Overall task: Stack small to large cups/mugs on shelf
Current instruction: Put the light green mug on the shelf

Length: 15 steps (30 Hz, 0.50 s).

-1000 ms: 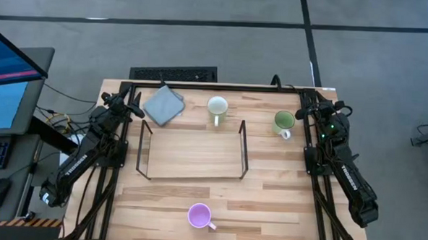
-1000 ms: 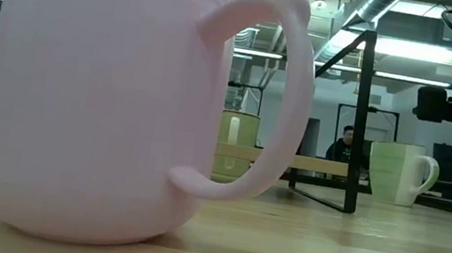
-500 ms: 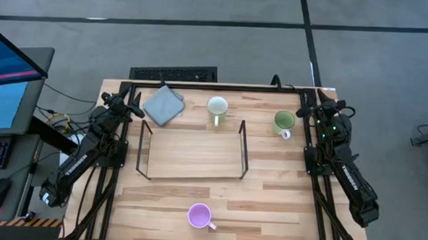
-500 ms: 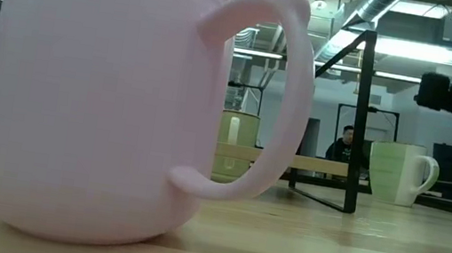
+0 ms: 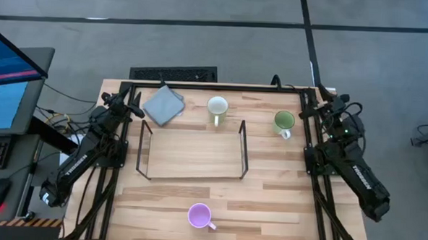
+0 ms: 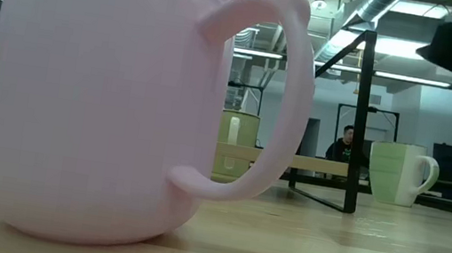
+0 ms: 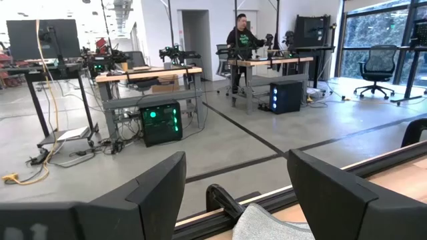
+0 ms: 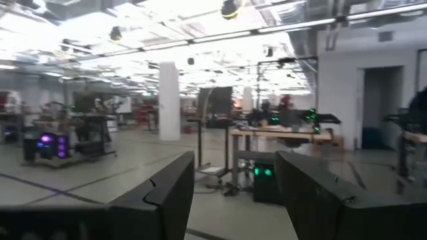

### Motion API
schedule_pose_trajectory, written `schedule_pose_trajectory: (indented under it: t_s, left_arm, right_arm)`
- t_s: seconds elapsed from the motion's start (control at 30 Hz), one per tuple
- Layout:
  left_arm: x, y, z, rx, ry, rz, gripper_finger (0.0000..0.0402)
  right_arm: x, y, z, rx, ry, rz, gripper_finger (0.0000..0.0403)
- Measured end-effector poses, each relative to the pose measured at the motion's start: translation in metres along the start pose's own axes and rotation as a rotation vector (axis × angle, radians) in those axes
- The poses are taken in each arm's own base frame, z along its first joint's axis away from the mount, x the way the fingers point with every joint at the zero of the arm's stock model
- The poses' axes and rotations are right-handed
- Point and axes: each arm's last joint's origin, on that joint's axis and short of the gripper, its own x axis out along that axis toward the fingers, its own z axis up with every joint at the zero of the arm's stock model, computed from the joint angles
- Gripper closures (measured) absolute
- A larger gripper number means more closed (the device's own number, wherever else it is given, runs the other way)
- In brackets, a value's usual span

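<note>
While the right tool (image 5: 329, 102) hangs spread and empty at the worktop's (image 5: 268, 195) far right corner, just beside the olive green handled mug (image 5: 283, 122), that mug looks its likeliest first pick. The left tool (image 5: 131, 100), also spread, waits beside the grey folded cloth (image 5: 162, 104). The thin dark wire shelf (image 5: 243, 146) stands bare mid-worktop, the pale cream-white mug (image 5: 217, 106) behind it and the light purple mug (image 5: 199, 215) well apart in front.

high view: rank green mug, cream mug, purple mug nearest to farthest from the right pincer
From the right pincer, at the table's far right corner:
1. Green mug, just beside it at the right edge.
2. Cream mug, mid-table behind the wire shelf.
3. Purple mug, at the near edge, past the shelf.
</note>
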Motion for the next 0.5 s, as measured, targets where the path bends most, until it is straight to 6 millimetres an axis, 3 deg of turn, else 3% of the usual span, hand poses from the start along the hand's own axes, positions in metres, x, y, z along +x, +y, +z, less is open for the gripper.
schedule_pose_trajectory:
  t_s: [0.5]
  left_arm:
    - [0.0000,0.0000,0.0000,0.000,0.000,0.000,0.0148]
  right_arm:
    - [-0.0008,0.0082,-0.0011,0.028,0.013,0.100,0.0173]
